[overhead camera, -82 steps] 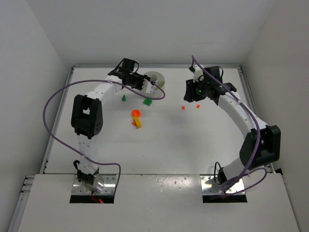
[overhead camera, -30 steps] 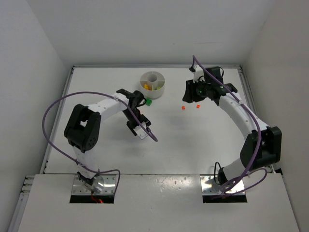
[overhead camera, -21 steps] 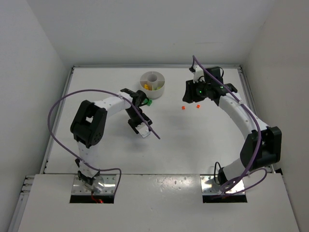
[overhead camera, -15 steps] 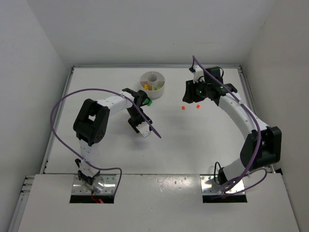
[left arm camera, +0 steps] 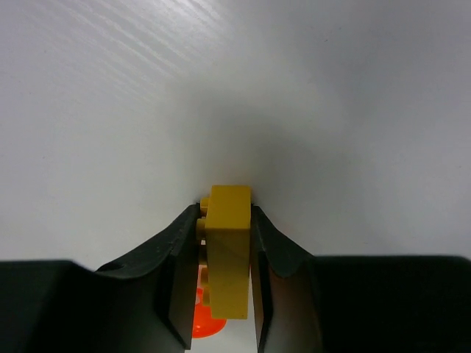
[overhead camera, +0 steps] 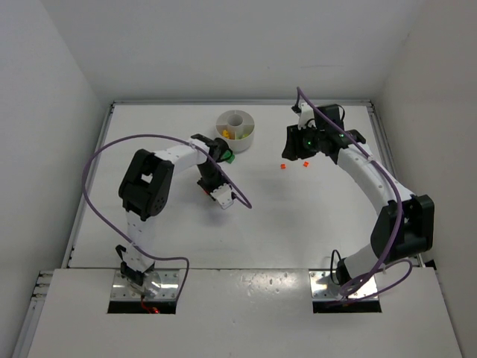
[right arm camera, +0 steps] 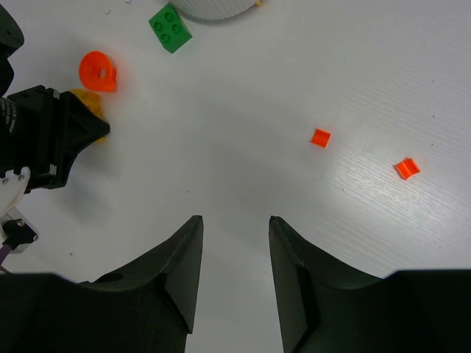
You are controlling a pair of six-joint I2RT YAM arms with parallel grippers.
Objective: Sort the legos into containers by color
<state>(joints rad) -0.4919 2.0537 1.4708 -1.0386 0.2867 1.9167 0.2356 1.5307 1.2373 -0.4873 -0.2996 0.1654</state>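
Top external: white table [overhead camera: 298,216], white walls [overhead camera: 223,45]; left tool [left arm camera: 226,218] grips yellow brick [left arm camera: 228,254]; right tool [right arm camera: 234,222] spread.

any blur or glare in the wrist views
Left wrist: the small yellow plastic brick is sharp, with a soft grey shadow on the white table beyond it; right wrist: a bright sheen streaks the table near one tiny orange-red plastic bit.
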